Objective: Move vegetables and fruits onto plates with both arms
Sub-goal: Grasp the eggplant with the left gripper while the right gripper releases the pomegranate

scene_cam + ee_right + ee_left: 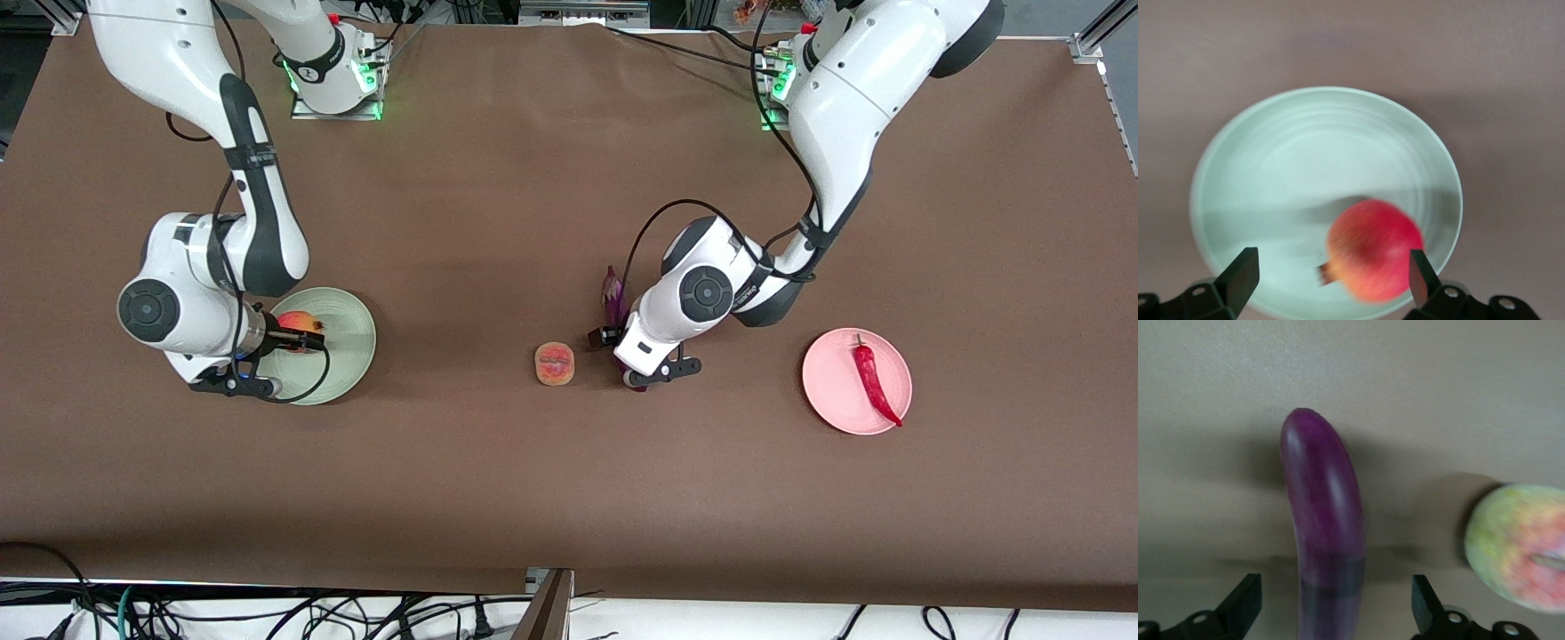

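The purple eggplant [613,300] lies mid-table, and my left gripper [615,341] is low over it. In the left wrist view the eggplant [1325,520] runs between the open fingers [1245,603], which stand apart from it on both sides. The peach [555,364] lies beside it, toward the right arm's end, and shows in the left wrist view [1521,547]. My right gripper [300,340] is open over the pale green plate [351,342]. The red pomegranate [1375,257] sits on this plate [1305,153] between the open fingers, close to one fingertip [1419,277]. The red chili [876,382] lies on the pink plate [831,382].
The brown table top [498,204] stretches wide around the two plates. Cables and a metal bracket [547,609] lie along the table edge nearest the front camera. The arm bases [338,80] stand at the edge farthest from it.
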